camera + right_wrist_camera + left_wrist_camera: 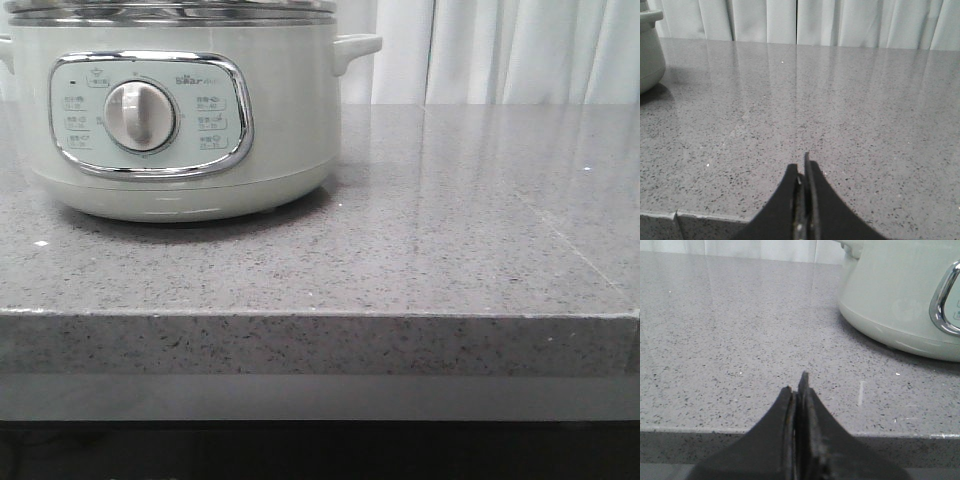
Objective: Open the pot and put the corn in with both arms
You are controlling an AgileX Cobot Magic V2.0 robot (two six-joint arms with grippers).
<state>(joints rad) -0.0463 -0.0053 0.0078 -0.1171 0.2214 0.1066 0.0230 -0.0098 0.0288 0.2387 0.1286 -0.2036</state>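
Pot (185,110) sits upper left of the front view on the counter (450,230), lid (170,10) on. No corn is seen in any view. Left end effector (799,385) and right end effector (803,167) are both closed, empty, low at the counter edge. Risks judged: lid gripped off-centre and dropped; pot shoved sideways; counter edge clipped on approach.

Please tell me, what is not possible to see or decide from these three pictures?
- The corn: it appears in no view, so its place cannot be told.
- The pot: the front view's top edge cuts off its lid; whether it has a knob is unknown.
- The panel labels: too small to read.
- The left end effector and right end effector: both shut and empty; the arms behind them are out of frame.
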